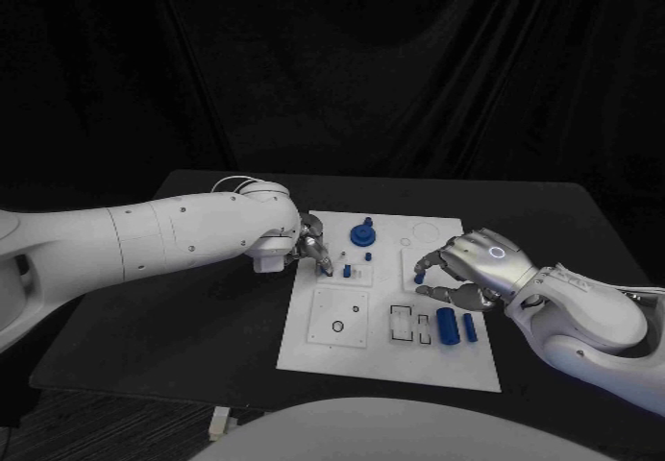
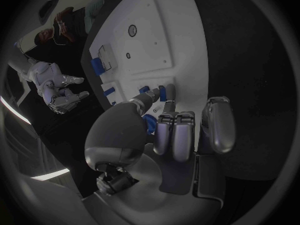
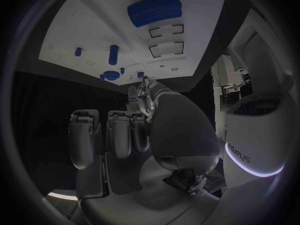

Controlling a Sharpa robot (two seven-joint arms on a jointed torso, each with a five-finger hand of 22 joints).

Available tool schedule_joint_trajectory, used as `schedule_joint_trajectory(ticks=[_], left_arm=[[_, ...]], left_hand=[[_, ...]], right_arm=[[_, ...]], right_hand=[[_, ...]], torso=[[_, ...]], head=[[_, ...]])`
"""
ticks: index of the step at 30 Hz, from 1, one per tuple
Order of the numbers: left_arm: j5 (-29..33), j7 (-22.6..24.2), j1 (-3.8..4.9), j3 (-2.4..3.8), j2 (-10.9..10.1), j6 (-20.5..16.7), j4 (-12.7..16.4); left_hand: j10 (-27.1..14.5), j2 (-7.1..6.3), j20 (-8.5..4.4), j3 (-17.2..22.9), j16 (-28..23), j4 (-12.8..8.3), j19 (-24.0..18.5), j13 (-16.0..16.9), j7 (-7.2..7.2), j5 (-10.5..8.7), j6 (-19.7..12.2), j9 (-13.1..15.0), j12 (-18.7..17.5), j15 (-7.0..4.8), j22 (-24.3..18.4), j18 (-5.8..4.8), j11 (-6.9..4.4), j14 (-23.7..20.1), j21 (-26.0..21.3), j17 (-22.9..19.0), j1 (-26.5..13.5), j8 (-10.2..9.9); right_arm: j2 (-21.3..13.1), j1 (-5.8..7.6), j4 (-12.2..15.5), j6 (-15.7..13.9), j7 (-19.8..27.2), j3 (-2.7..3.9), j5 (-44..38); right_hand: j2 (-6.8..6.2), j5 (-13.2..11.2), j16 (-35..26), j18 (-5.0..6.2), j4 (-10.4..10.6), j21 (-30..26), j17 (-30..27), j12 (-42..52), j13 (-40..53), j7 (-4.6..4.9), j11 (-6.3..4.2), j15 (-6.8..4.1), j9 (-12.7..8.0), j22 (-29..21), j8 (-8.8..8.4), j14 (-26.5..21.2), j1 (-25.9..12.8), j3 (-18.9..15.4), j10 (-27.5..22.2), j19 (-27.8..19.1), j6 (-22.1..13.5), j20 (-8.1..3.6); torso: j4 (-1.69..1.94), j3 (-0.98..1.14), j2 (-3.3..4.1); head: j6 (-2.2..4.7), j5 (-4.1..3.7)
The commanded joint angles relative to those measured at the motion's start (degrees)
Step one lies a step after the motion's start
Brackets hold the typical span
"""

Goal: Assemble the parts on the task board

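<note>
Task board, the white plate, is lying in the middle of the black table, and we are seeing blue parts spread over it. A round-based blue part is standing upright near the board's far edge, a small blue peg is standing just in front of it, and a larger blue cylinder with a thinner blue bar beside it is lying toward the board's right side, next to two rectangular cut-outs. We are seeing the left robot hand reaching over the board's far left part, fingertips pointing down close to the small blue peg; it is most likely pinching a small blue part, since the left wrist view shows one between its fingertips. The right robot hand is hovering over the board's right half, fingers curled, with a small blue part at its fingertips; we cannot tell if it is actually gripping it.
</note>
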Motion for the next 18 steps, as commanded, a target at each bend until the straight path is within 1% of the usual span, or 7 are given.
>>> schedule_joint_trajectory(ticks=[1, 4, 18], left_arm=[[0.41, 0.63, -0.15, 0.03, 0.28, 0.21, 0.04], [0.41, 0.73, -0.17, 0.03, 0.45, 0.1, -0.11], [0.41, 0.86, -0.25, 0.03, 0.94, 0.38, -0.7]], left_hand=[[5.86, 0.0, 0.0, -0.07, 0.15, 0.22, -0.26, 15.07, -0.38, -0.03, -0.14, -0.05, 0.2, 0.3, 10.35, 0.46, 0.16, 6.15, -0.36, 15.09, -0.37, -0.23], [5.86, -0.01, 0.0, -0.08, 0.15, 0.19, -0.28, 15.07, -0.39, -0.03, -0.14, -0.06, 0.2, 0.3, 10.34, 0.47, 0.15, 6.15, -0.42, 15.09, -0.31, -0.24], [5.86, -0.19, 0.01, -0.21, 0.15, -0.03, -0.34, 15.07, -0.39, -0.09, -0.25, -0.13, 0.2, 0.29, 10.3, 0.5, 0.14, 6.15, -0.58, 15.09, -0.03, -0.32]], right_arm=[[0.06, -0.17, -0.01, -0.1, -0.56, 0.02, -0.25], [0.08, -0.19, -0.03, -0.09, -0.55, 0.02, -0.25], [-0.03, -0.21, 0.01, -0.01, -0.67, 0.02, -0.25]], right_hand=[[0.04, 0.38, -0.33, -0.21, 0.02, -0.26, 10.57, 0.21, 15.07, 0.04, -0.13, -0.32, -0.06, 14.78, -0.14, 5.16, 0.29, 0.44, 6.07, 5.54, 0.26, -0.23], [0.04, 0.38, -0.33, -0.21, 0.02, -0.26, 10.57, 0.21, 15.07, 0.04, -0.13, -0.32, -0.06, 14.78, -0.14, 5.16, 0.29, 0.44, 6.07, 5.54, 0.26, -0.23], [0.1, 0.38, -0.31, -0.21, 0.02, -0.24, 10.6, 0.21, 15.07, 0.06, -0.11, -0.31, -0.08, 14.78, -0.14, 5.17, 0.36, 0.49, 6.07, 5.55, 0.26, -0.23]], torso=[[-0.03, -0.02, -0.02], [-0.02, 0.01, -0.02], [-0.06, -0.01, -0.01]], head=[[-0.01, 0.1], [-0.01, 0.08], [-0.01, 0.12]])
